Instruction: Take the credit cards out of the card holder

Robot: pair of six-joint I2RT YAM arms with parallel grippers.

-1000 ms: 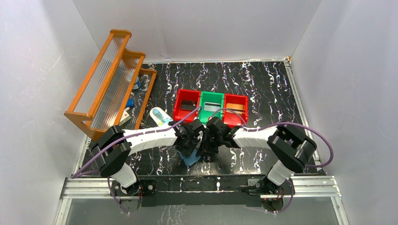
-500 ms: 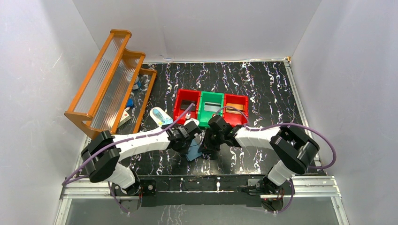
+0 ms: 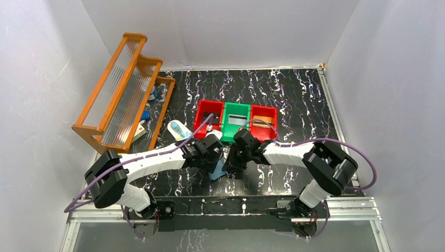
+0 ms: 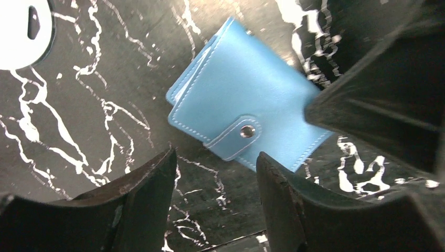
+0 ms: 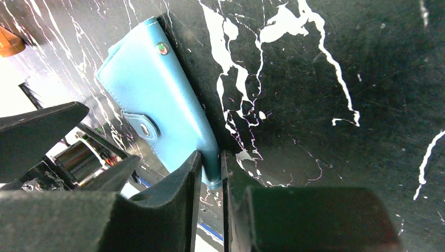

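The right claw (image 5: 210, 168) pinches an edge of the flat sky-blue stitched leather card holder (image 4: 246, 105), which is folded closed with its tab fastened by a silver snap. The left claw (image 4: 216, 178) hangs above it, fingers parted and holding nothing. The holder sits on the black white-veined desk (image 4: 78, 131), on the near side of the green plastic bin (image 3: 235, 122).

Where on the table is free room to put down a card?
Free: the bare strip of table behind the three bins, and the patch right of them up to the table edge. Crowded: the near centre, where the left hand and right hand meet at the card holder; also beside the orange rack.
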